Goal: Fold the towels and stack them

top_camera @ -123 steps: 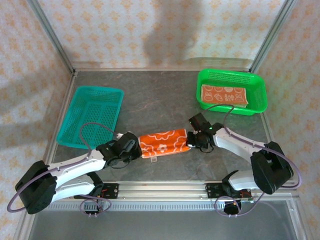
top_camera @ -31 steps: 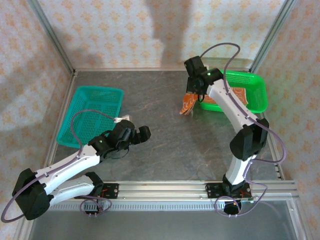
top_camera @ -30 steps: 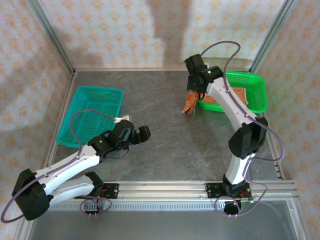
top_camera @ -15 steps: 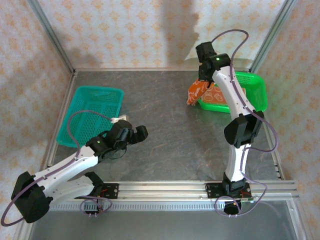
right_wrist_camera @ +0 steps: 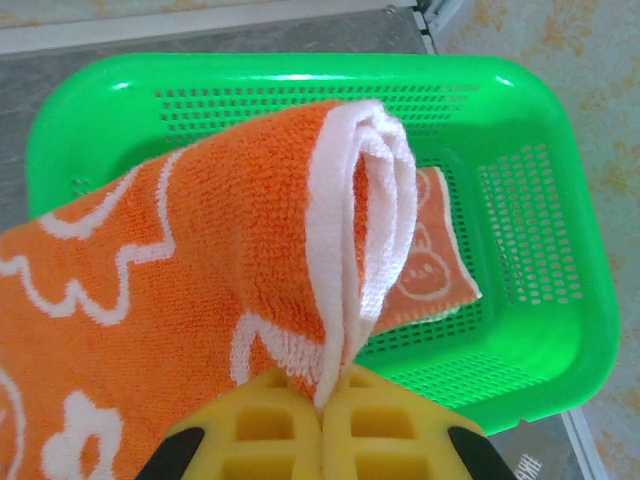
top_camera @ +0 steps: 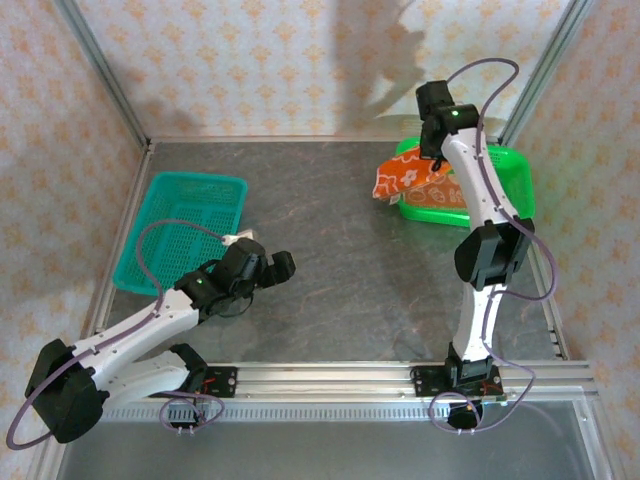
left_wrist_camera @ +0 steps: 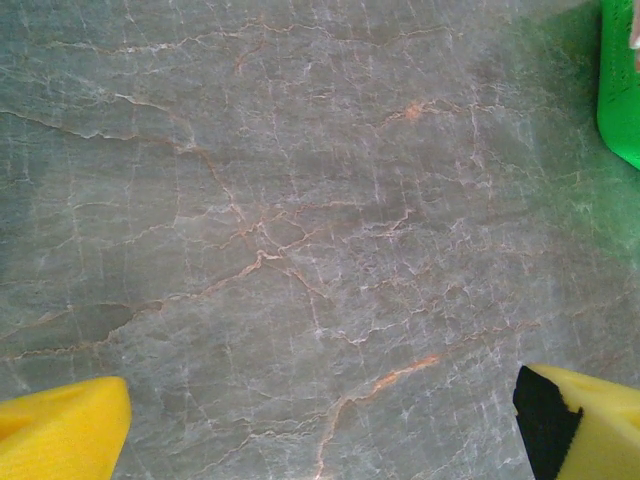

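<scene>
A folded orange towel (top_camera: 402, 178) with white cartoon outlines hangs from my right gripper (top_camera: 432, 152), over the left rim of the green basket (top_camera: 515, 205). In the right wrist view the yellow fingertips of that gripper (right_wrist_camera: 322, 400) are pinched shut on the towel's (right_wrist_camera: 180, 270) layered white edge. Another folded orange towel (right_wrist_camera: 430, 270) lies flat in the green basket (right_wrist_camera: 580, 330) below. My left gripper (top_camera: 272, 268) stands wide open low over bare table, its yellow pads (left_wrist_camera: 60, 430) far apart with nothing between them.
An empty teal mesh basket (top_camera: 180, 232) sits at the left of the grey stone table. A corner of the green basket (left_wrist_camera: 622, 80) shows in the left wrist view. Metal frame posts and patterned walls enclose the table.
The right arm has carried the folded towel up from the table's middle, then back and right until it hangs over the green basket. The left gripper has opened wide and risen a little.
</scene>
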